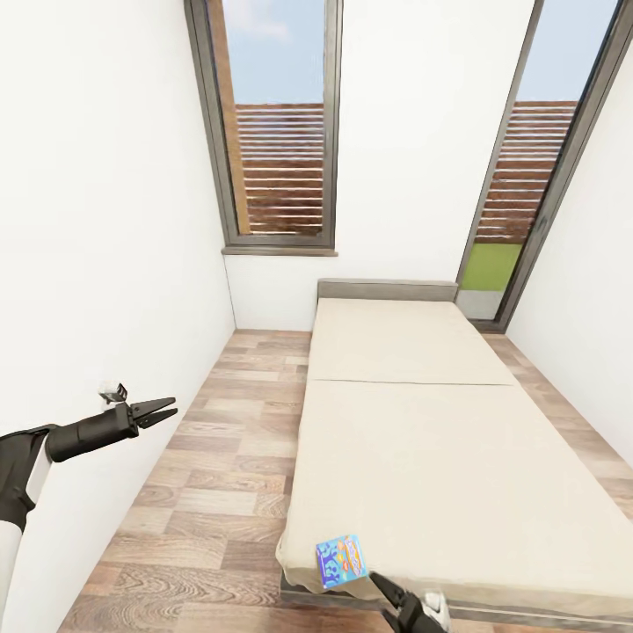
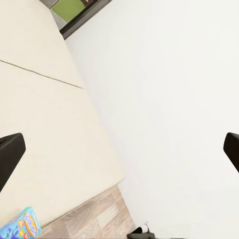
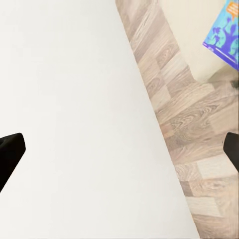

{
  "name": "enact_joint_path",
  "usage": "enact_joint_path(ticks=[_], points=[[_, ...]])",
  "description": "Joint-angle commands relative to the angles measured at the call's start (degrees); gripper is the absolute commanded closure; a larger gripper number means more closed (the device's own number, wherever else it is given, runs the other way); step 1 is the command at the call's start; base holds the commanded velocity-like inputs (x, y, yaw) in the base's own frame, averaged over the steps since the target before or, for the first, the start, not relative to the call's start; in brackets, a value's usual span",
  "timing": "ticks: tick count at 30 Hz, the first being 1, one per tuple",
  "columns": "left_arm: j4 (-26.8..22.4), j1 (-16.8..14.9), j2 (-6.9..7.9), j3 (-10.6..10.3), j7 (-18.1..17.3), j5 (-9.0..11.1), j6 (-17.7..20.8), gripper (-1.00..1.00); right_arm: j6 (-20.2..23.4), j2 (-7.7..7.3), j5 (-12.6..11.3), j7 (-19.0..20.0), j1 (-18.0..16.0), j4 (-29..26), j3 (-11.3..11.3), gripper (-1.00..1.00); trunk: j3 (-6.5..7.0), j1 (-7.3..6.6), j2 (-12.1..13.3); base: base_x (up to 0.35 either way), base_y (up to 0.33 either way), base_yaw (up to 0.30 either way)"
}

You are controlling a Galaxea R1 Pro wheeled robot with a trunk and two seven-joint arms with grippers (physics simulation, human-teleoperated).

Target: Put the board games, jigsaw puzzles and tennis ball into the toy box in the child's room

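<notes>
A: So, any containers in this shot, with stuff in them?

B: Can't spot one tbh. One board game, light blue with cartoon art, lies flat on the near left corner of the bed. The right gripper is right beside it, but its fingers aren't pinching the box, just next to it.

A: And the room?

B: Cream mattress, grey frame, wood-plank floor, white walls, two tall windows at the far end.

A: Other arm?

B: The left gripper hangs over the floor on the left, fingers spread a bit, holding nothing.
</notes>
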Motion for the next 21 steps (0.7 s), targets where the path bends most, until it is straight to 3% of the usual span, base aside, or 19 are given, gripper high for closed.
enact_joint_path(ticks=[1,7,16,21], points=[[0.00,-0.04,0.00,0.00,-0.19,-0.01,0.60,-1.00,-0.25,0.01,-0.33,0.09,-0.05,0.48,-0.07,-1.00,-0.10,0.02,-0.09,0.000,0.000,0.000],[0.00,-0.04,-0.02,-0.03,-0.15,-0.01,0.60,-1.00,-2.92,0.05,2.95,1.44,-0.13,5.47,-0.09,-1.00,-0.10,0.02,-0.09,0.000,0.000,0.000],[0.00,-0.04,-0.02,-0.04,-0.14,-0.01,0.60,-1.00,-3.80,0.27,13.46,7.60,-0.53,11.73,-0.31,-1.00,-0.10,0.02,-0.09,0.000,0.000,0.000],[0.00,-0.04,-0.04,-0.10,-0.14,-0.02,0.60,-1.00,-7.47,0.22,14.53,12.81,-0.55,12.14,-0.27,-1.00,-0.10,0.02,-0.09,0.000,0.000,0.000]])
